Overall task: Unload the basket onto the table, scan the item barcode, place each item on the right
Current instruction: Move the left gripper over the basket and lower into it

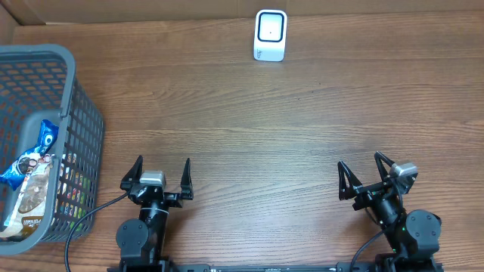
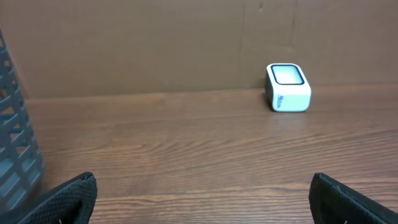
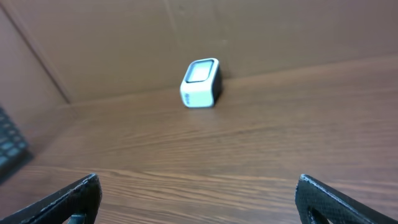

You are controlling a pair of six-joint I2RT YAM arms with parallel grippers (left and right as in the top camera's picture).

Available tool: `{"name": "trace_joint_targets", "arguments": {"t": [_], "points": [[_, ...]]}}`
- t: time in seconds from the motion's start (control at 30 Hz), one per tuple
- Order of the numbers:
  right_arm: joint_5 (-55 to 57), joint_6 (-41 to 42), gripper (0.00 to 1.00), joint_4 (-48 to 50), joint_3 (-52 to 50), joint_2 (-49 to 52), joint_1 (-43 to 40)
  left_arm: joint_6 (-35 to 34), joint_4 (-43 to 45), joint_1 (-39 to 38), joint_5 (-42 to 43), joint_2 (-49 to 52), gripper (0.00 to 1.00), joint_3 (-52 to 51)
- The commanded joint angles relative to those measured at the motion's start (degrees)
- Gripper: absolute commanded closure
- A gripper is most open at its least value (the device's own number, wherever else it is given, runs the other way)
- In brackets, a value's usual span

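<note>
While left gripper point(image 1: 163, 162) and right gripper point(image 1: 359, 160) are gaping empty, fetching is beginning. Likely next — grabbing a packet point(image 1: 30, 200) inside the basket point(image 1: 85, 136).

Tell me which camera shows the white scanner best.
The left wrist view: the scanner is sharp there, with its top window and the label on its side both visible. The overhead view shows it small, seen from above, so mostly the window face. The right wrist view shows it too, but blurred.
</note>
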Motion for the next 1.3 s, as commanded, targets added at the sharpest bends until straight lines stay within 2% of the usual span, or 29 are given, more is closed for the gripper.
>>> {"name": "trace_joint_targets", "arguments": {"t": [0.0, 0.2, 0.5, 0.63, 0.67, 0.9, 0.97, 1.1, 1.27], "points": [[-3.9, 0.6, 0.0, -1.2, 6.7, 2.2, 0.3, -0.5, 0.1, 0.2, 3.5, -0.3, 0.0, 3.7], [-4.0, 0.4, 0.0, -6.8, 18.0, 10.7, 0.3, -0.4, -6.9, 0.2, 5.0, 4.9, 0.0, 13.6], [-5.1, 0.3, 0.0, -19.6, 39.6, 29.6, 0.3, 1.7, -19.0, 0.2, 7.8, 26.9, 0.0, 40.3], [-5.1, 0.0, 0.0, -27.3, 50.0, 38.0, 0.3, 2.3, -32.2, 0.2, 8.0, 40.6, 0.0, 57.2], [-5.1, -0.1, 0.0, -31.2, 54.2, 41.1, 0.3, 2.3, -38.4, 0.2, 8.0, 46.0, 0.0, 64.2], [-3.7, -9.2, 0.0, -48.9, 71.0, 52.7, 0.3, 2.3, -63.2, 0.2, 9.5, 66.2, 0.0, 96.0], [-3.9, -8.8, 0.0, -50.7, 73.6, 55.5, 0.3, 2.2, -69.5, 0.2, 11.5, 71.8, 0.0, 106.5], [-10.1, -8.8, 0.0, -49.8, 73.6, 56.7, 0.3, 2.3, -71.4, 0.2, 14.2, 74.5, 0.0, 110.8], [-10.6, -8.8, 0.0, -49.9, 73.6, 58.1, 0.3, 0.7, -71.0, 0.2, 15.2, 75.4, 0.0, 110.8]]}}
